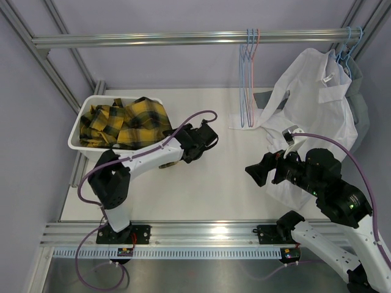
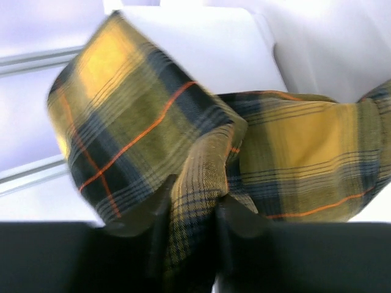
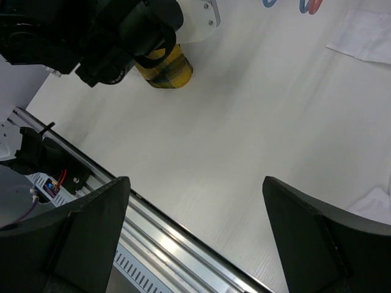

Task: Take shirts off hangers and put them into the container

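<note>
Left wrist view showed the left gripper (image 2: pixel 192 212) clenched on a fold of the plaid shirt (image 2: pixel 134 122), cloth pinched between its dark fingers (image 2: pixel 137 213). From above, most of that shirt lay bunched in the tub (image 1: pixel 78 139), one end reaching over its rim to the gripper. The right gripper (image 3: pixel 195 226) hung with jaws wide apart over the table (image 3: pixel 244 122), holding nothing. Beyond it a white shirt (image 1: pixel 317 97) hung from the rail (image 1: pixel 153 39), near bare hangers (image 1: pixel 247 79)
</note>
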Motion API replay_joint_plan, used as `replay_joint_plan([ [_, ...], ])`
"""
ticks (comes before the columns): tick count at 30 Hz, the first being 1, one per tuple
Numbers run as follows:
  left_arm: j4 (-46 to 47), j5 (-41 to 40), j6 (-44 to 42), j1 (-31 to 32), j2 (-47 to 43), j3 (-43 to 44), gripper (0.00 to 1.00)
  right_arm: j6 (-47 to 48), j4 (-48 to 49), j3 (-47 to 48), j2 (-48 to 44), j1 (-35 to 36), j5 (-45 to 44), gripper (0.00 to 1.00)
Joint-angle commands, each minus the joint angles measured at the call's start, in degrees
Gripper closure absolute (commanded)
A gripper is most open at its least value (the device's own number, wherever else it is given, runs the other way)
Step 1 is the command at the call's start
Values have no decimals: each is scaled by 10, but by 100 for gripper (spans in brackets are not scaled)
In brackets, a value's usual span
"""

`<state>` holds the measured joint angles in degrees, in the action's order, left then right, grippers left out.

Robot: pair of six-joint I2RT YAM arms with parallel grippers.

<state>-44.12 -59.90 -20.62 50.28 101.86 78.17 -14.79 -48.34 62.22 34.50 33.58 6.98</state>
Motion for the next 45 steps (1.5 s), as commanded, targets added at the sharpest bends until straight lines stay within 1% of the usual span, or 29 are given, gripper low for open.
replay_joint_plan([
  [1,-21,7,20,1,-52,36,80,-3,0,1,-4,-1,0,1],
  [2,-20,7,21,1,-61,35,86,-3,0,2,-3,-1,0,1],
  [3,-22,8,23,1,-64,35,96,-2,-1,3,-3,-1,0,1],
  [4,-25,7,25,1,-67,36,100,-3,-1,3,-1,-1,0,1],
  [9,-48,21,66,-14,-103,59,100,-4,-5,10,0,-1,0,1],
  [12,-47,45,94,-59,-138,76,100,-5,-9,15,0,-2,0,1],
  [13,-49,70,117,-93,-145,82,100,-5,-11,16,0,-1,0,1],
  [15,-55,105,143,-134,-165,93,99,-4,-12,18,1,-1,-1,1],
  [16,-57,148,166,-180,-169,95,98,-5,-13,17,1,-1,-1,1],
  [18,-61,196,190,-224,-171,98,98,-5,-11,17,3,-2,0,1],
  [19,-59,251,209,-265,-170,98,97,-6,-11,17,3,-1,-1,0],
  [21,-53,323,242,-307,-165,92,97,-7,-7,17,4,-2,0,1],
  [22,-50,390,267,-345,-151,81,96,-6,-7,16,6,-1,0,1],
  [25,-49,460,305,-394,-121,64,96,-10,-4,16,7,-2,-1,1],
  [29,-43,492,331,-428,-50,26,94,-16,-6,13,7,-2,-6,0],
  [31,-50,505,338,-446,-22,22,91,-17,-8,12,9,-2,-7,0],
  [33,-55,513,341,-459,18,21,89,-18,-9,12,11,-1,-8,0],
  [35,-62,514,342,-460,36,21,88,-21,-8,12,14,-1,-8,1],
  [36,-62,515,346,-460,41,18,88,-22,-7,12,14,-1,-8,1],
  [39,-62,523,352,-460,15,20,80,-24,-7,14,16,-2,-9,1],
  [40,-64,524,353,-460,4,22,76,-24,-6,14,15,-1,-11,1],
  [41,-68,522,353,-460,-9,28,66,-24,-5,15,15,-1,-10,1],
  [44,-91,501,357,-460,-53,63,50,-24,-4,15,14,-1,-10,0],
  [45,-99,495,357,-460,-63,73,39,-24,-4,14,16,-1,-9,0],
])
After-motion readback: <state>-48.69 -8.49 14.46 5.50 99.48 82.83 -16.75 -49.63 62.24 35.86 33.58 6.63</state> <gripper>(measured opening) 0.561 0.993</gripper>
